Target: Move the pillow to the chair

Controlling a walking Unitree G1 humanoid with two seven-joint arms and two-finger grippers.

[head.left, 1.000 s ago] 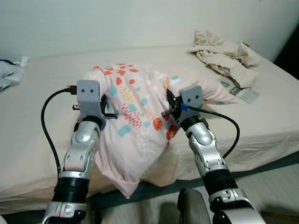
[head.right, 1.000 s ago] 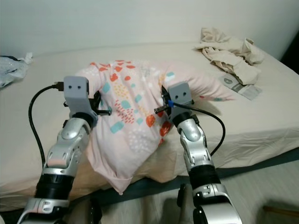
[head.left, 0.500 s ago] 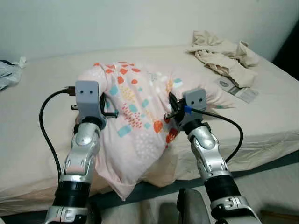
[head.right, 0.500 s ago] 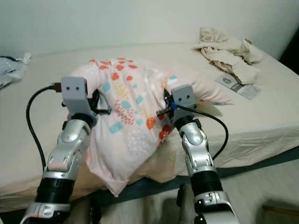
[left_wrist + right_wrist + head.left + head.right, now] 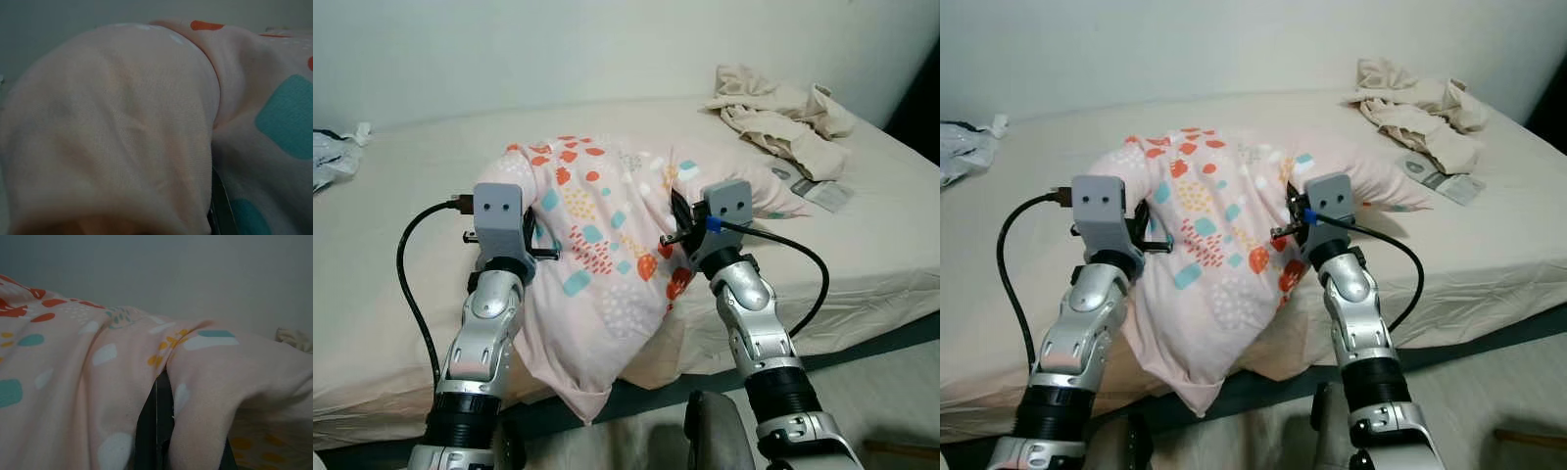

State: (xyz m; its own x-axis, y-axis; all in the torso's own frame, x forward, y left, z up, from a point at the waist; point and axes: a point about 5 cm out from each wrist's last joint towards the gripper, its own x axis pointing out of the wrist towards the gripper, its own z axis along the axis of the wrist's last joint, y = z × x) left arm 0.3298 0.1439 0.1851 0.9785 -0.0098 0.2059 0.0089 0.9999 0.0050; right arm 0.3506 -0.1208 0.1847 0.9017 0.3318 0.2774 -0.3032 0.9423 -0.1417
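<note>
1. The pale pink fabric pillow with orange, teal and white blotches (image 5: 597, 255) sits a little nearer the robot than a second ago; more of its patterned face shows between the two arms, and its top edge looks flatter and broader.
2. The pillow's lower corner hangs further past the mattress edge of the cream-sheeted bed (image 5: 391, 294), with its tip lower than before.
3. The left gripper (image 5: 540, 245), pressed into the pillow's left side, is slightly lower and nearer the robot than earlier.
4. The right gripper (image 5: 677, 227), pressed into the pillow's right side, has shifted slightly rightwards.
</note>
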